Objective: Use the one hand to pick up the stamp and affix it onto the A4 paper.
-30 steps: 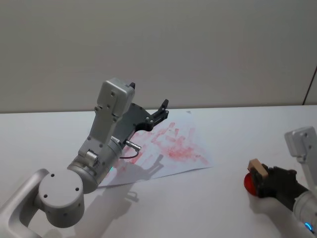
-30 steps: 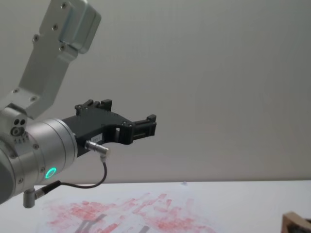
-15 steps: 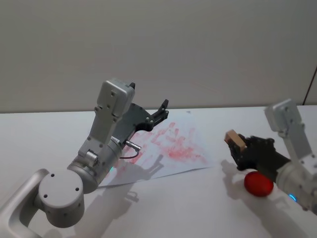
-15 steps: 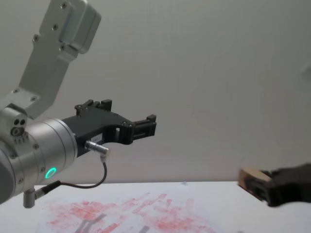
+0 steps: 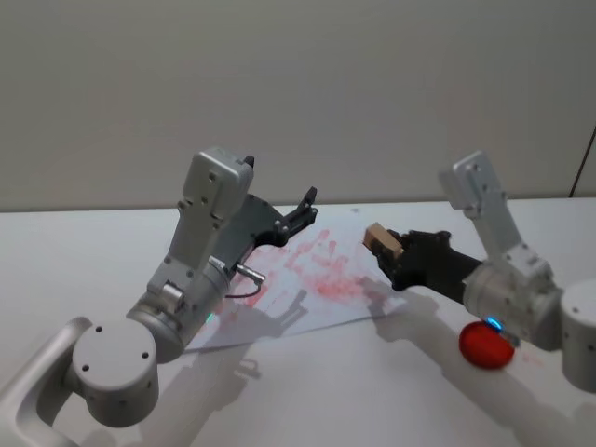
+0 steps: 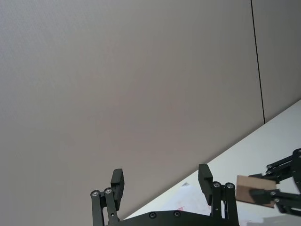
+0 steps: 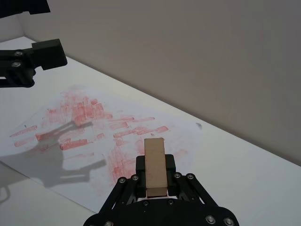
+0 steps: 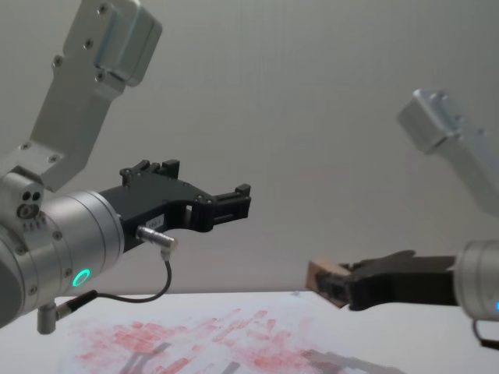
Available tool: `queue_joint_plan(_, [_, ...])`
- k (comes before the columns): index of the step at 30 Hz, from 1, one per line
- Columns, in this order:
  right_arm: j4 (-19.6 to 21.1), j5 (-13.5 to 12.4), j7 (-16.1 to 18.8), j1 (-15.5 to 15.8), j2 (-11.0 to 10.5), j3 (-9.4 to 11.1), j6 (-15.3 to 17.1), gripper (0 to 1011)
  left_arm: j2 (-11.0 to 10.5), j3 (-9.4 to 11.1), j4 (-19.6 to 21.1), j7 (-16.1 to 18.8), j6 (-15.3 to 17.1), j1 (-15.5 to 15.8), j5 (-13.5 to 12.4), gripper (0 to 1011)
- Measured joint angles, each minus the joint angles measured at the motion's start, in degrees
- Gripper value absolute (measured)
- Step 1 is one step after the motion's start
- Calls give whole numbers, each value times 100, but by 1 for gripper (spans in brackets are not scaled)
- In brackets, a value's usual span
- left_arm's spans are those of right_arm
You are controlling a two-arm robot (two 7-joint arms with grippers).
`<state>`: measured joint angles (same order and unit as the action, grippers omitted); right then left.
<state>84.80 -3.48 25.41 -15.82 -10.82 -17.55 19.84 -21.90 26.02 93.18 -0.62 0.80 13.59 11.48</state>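
Observation:
My right gripper [image 5: 389, 253], on the wrist with the blue-lit ring, is shut on the stamp [image 5: 382, 239], a light tan wooden block. It holds the block in the air over the right edge of the A4 paper [image 5: 321, 279], a white sheet smeared with red-pink prints. In the right wrist view the stamp [image 7: 154, 165] stands between the black fingers with the A4 paper [image 7: 84, 129] beyond it. From the chest, the stamp [image 8: 322, 276] hangs above the sheet [image 8: 203, 343]. My left gripper [image 5: 303, 209] stays raised over the paper's far left part, open and holding nothing.
A round red ink pad [image 5: 485, 345] lies on the white table [image 5: 391, 391] at the right, under my right forearm. The left arm's large silver body [image 5: 186, 289] rises over the paper's left side. A plain wall stands behind the table.
My right gripper has lifted the stamp off the red pad and carried it left and up, from the table's right side to above the paper's right edge. The left arm has not moved.

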Motion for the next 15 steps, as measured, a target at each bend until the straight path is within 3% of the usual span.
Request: queue_joint_plan(15, [-2045, 212, 488, -1097, 602, -224, 27, 217, 0, 0, 0, 0, 0, 0, 0, 1001])
